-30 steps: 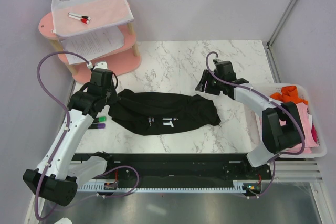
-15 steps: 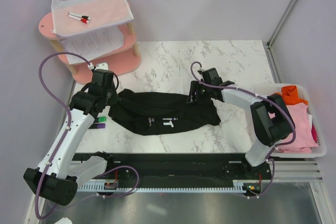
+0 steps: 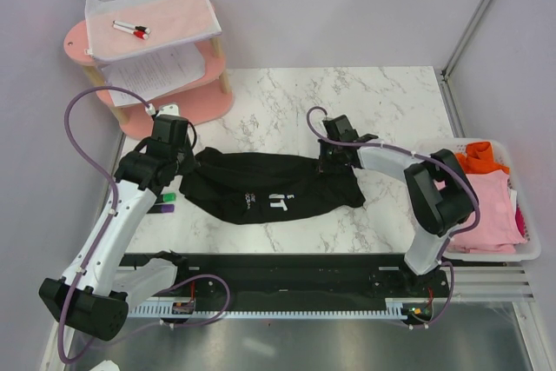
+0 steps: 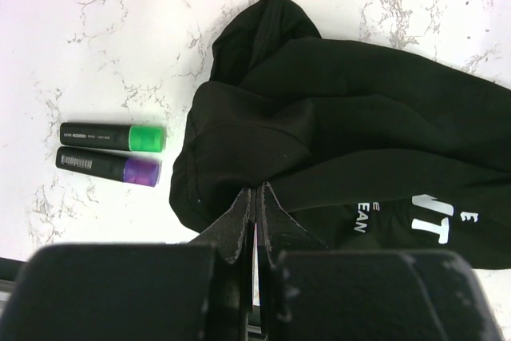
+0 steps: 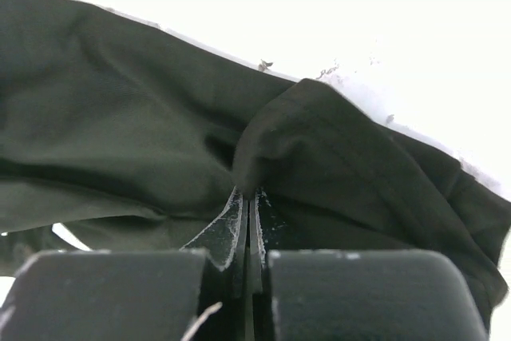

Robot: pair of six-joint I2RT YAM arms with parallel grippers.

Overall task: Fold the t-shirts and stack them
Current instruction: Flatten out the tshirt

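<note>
Between the two claws, the black t-shirt (image 3: 261,182) lay bunched lengthwise on the marble table (image 3: 347,102). Its left end was pinched tight in the left gripper (image 4: 255,201), and the right gripper (image 5: 248,197) was clamped on a fold near its right end. Just left of the left claw lay two markers (image 4: 104,135). Well right of the right claw, a basket (image 3: 521,254) held the pink t-shirt (image 3: 495,206) and the orange t-shirt (image 3: 478,155).

I work in a robotics lab test cell: a black mounting rail (image 3: 287,271) runs along the near edge of my marble-patterned table (image 3: 287,97), and plain lilac panels (image 3: 330,6) on aluminium posts (image 3: 477,13) enclose it.
</note>
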